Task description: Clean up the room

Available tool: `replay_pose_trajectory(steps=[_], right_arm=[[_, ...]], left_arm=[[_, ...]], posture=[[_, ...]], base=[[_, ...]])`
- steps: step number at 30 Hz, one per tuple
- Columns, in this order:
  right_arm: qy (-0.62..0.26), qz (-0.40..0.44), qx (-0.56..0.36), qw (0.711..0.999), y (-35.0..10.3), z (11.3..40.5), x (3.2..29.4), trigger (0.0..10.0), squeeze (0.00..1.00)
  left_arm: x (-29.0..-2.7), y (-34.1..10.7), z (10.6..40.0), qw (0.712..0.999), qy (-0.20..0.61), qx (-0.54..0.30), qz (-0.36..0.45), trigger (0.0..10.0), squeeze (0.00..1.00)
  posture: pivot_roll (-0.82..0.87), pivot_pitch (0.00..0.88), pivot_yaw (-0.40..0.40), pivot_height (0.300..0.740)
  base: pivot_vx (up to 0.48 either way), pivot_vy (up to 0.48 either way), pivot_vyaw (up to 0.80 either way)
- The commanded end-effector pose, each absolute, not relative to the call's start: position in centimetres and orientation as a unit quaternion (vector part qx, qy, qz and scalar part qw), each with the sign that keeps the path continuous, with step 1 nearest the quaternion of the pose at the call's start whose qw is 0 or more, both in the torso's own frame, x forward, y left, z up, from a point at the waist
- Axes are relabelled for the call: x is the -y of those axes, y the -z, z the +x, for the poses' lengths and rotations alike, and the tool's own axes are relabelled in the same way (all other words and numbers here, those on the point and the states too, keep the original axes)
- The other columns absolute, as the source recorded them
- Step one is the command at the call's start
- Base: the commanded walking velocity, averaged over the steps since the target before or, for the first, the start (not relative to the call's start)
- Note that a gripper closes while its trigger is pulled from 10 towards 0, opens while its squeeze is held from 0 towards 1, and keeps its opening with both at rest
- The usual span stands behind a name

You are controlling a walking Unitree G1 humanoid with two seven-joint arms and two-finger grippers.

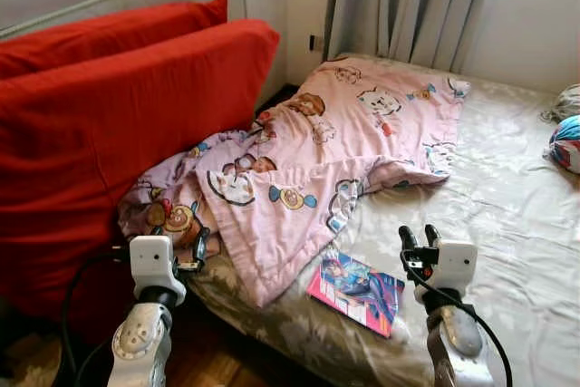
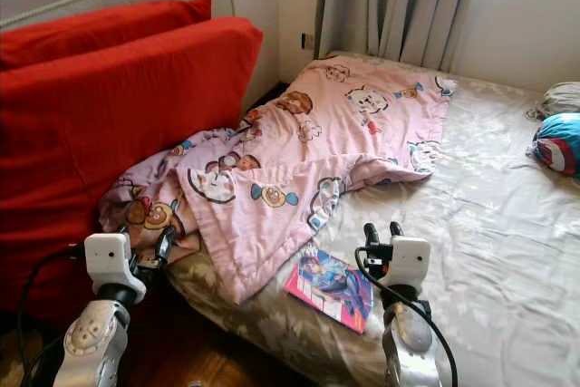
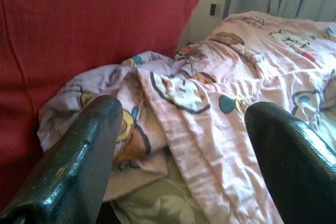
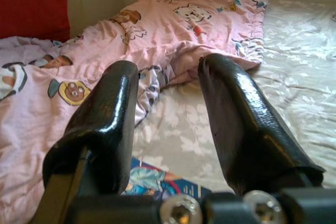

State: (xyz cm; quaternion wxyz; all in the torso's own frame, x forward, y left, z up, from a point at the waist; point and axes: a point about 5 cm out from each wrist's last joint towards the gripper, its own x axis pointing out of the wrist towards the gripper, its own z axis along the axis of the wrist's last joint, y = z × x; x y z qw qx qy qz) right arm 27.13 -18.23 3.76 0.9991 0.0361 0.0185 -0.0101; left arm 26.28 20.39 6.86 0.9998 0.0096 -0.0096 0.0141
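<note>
A crumpled pink cartoon-print blanket lies across the left half of the bed. Its near corner lies near the bed's edge. A colourful book rests on the sheet near the front edge, just right of the blanket. My left gripper hovers open at the blanket's near-left corner, by the red cushions; its wrist view looks over the blanket. My right gripper is open above the sheet, just right of the book, with nothing between its fingers.
Two big red cushions lean against the wall on the left. A blue and red round pillow and a grey cloth sit at the bed's far right. Grey curtains hang behind. Wooden floor shows below the bed's edge.
</note>
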Motion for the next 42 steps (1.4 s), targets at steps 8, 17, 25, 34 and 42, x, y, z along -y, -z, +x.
replay_pose_trajectory(steps=[8, 17, 25, 34, 42], right_arm=[[0.0, 0.033, -0.032, 0.999, -3.7, 27.1, 17.8, 10.0, 0.0], [-0.002, 0.036, -0.034, 0.999, -3.7, 27.3, 17.5, 10.0, 0.0], [-0.007, 0.026, -0.057, 0.998, -3.3, 27.4, 17.2, 10.0, 0.0], [-0.011, 0.03, -0.046, 0.998, -3.6, 27.3, 17.1, 10.0, 0.0], [-0.018, 0.031, -0.047, 0.998, -3.6, 27.4, 16.7, 10.0, 0.0]], left_arm=[[-20.4, -6.9, 26.0, 1.0, -0.016, 0.005, 0.006, 10.0, 0.0], [-20.0, -7.0, 26.1, 1.0, -0.009, 0.005, 0.006, 10.0, 0.0], [-19.7, -6.8, 26.0, 1.0, 0.0, -0.003, 0.003, 10.0, 0.0], [-19.5, -6.9, 26.1, 1.0, 0.002, -0.004, 0.002, 10.0, 0.0], [-19.5, -6.9, 26.1, 1.0, 0.003, -0.004, 0.003, 10.0, 0.0]], posture=[[0.0, 0.005, -0.038, 0.659], [0.0, 0.013, -0.038, 0.659], [0.0, 0.021, -0.038, 0.659], [0.0, 0.027, -0.036, 0.649], [0.0, 0.029, -0.036, 0.649]], base=[[0.0, 0.0, 0.0], [0.0, 0.0, 0.0], [0.0, 0.0, 0.0], [0.0, 0.0, 0.0], [0.0, 0.0, 0.0]])
